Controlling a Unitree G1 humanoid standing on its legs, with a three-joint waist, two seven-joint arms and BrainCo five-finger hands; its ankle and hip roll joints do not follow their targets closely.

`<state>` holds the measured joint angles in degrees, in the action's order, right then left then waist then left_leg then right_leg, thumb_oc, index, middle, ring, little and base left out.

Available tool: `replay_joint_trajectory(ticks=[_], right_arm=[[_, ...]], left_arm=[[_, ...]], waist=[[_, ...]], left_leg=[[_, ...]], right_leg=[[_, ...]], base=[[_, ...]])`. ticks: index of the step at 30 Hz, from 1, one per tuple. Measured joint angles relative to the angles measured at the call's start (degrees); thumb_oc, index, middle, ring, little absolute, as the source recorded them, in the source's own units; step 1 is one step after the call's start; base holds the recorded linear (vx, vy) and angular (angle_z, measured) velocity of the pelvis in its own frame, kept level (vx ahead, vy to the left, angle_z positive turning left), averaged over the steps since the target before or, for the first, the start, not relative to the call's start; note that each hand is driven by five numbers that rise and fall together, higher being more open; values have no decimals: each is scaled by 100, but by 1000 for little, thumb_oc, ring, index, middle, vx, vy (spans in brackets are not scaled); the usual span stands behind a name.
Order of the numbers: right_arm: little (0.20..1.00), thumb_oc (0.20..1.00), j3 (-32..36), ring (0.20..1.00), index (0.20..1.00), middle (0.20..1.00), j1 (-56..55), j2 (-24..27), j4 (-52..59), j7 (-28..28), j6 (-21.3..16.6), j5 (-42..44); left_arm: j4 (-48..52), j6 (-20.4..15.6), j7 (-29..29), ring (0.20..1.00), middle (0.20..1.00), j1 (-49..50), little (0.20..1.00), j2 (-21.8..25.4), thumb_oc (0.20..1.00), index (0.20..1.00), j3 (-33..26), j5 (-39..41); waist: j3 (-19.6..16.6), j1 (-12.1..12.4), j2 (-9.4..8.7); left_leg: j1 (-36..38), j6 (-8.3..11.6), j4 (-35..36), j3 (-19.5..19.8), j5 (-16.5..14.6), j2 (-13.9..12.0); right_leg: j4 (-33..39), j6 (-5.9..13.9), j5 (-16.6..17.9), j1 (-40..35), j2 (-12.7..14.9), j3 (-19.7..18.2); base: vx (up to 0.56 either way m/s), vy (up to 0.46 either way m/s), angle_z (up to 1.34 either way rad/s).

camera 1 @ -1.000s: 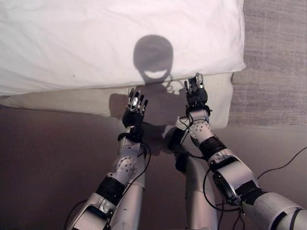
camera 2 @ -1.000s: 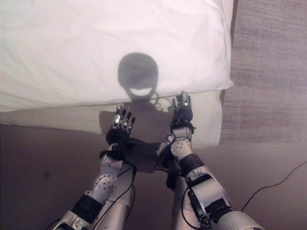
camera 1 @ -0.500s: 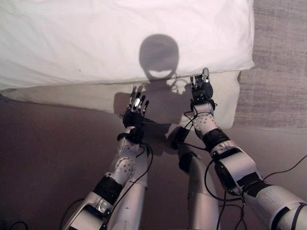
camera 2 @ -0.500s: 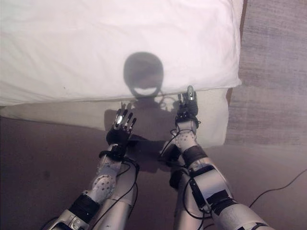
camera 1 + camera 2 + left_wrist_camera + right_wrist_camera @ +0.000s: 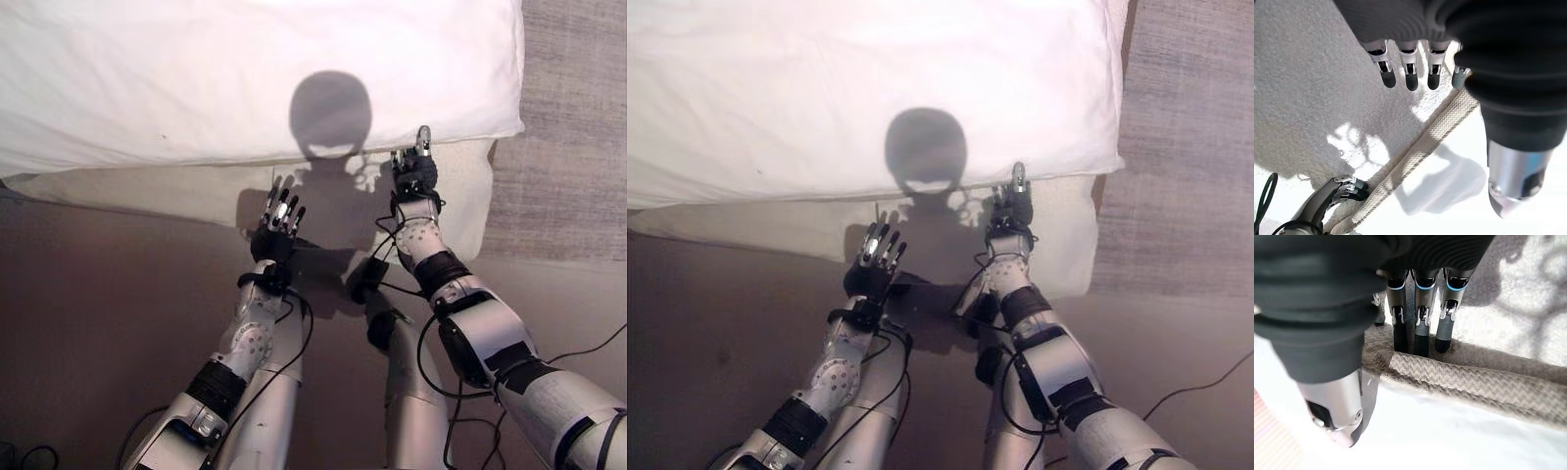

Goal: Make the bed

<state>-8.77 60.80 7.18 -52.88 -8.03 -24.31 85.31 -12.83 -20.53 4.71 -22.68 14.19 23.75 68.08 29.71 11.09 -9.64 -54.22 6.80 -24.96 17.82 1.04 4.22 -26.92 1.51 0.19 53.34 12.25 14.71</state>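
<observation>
Duvet (image 5: 245, 69), white and puffy, covers the bed from nine o'clock across to two o'clock of the head views, its near edge overhanging the cream mattress side (image 5: 167, 191). We judge it light, soft and limp: it will sag and fold when lifted, so we want a pinch on the hem, not a push on the top. Our right robot hand (image 5: 415, 174) sits at one o'clock, near the bed's corner, its straight fingers (image 5: 1422, 328) resting against the mattress's woven piping (image 5: 1464, 379) just under the duvet's edge, gripping nothing. Our left robot hand (image 5: 277, 220) hovers at the centre, fingers (image 5: 1410, 73) spread and relaxed over the textured mattress side, empty too.
</observation>
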Motion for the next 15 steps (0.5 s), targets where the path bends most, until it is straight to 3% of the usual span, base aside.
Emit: replay_joint_trajectory(ticks=[7,15], right_arm=[[1000,1000,17,1000,1000,1000,13,16,523,58,-274,448],[1000,1000,-165,1000,1000,1000,-119,-47,2419,897,-547,535]], left_arm=[[-8,0,-32,1000,1000,-17,1000,5,1000,1000,2,1],[-2,-2,-92,1000,1000,39,1000,53,1000,1000,-3,2]], waist=[[36,71,55],[41,77,63]], left_leg=[[-34,18,47,15,25,7],[-33,53,49,15,54,0]], right_leg=[[-28,6,2,44,13,10],[-93,-11,-54,89,15,10]], base=[[9,-1,2],[0,0,0]])
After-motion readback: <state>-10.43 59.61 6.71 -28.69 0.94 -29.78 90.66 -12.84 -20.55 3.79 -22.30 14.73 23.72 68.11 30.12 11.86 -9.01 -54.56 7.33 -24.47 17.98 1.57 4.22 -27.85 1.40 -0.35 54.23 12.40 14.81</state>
